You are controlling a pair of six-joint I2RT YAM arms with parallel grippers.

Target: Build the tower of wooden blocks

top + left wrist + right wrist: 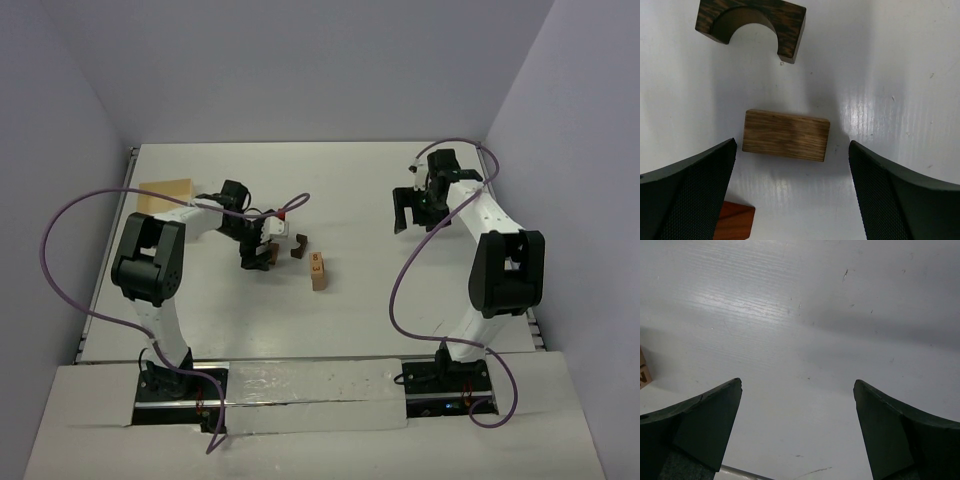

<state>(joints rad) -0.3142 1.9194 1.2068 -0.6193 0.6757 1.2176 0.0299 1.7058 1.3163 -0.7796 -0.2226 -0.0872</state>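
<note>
The left gripper (257,256) was spread wide, seemingly above the mid-brown rectangular wooden block (786,135); closed off-centre, the block could be shoved towards the dark wooden arch (752,20) at twelve o'clock

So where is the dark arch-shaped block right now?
The arch block lies on the table, top left of the left wrist view, just beyond the brown oblong block and apart from it.

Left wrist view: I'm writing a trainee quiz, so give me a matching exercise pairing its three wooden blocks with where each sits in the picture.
Blocks:
1. dark arch block
2. mid-brown oblong block
3. reddish block

Places:
A. bottom edge, beside a jaw
B. top edge
C. centre, ahead of the open jaws

Pairs: 1-B; 2-C; 3-A
</note>
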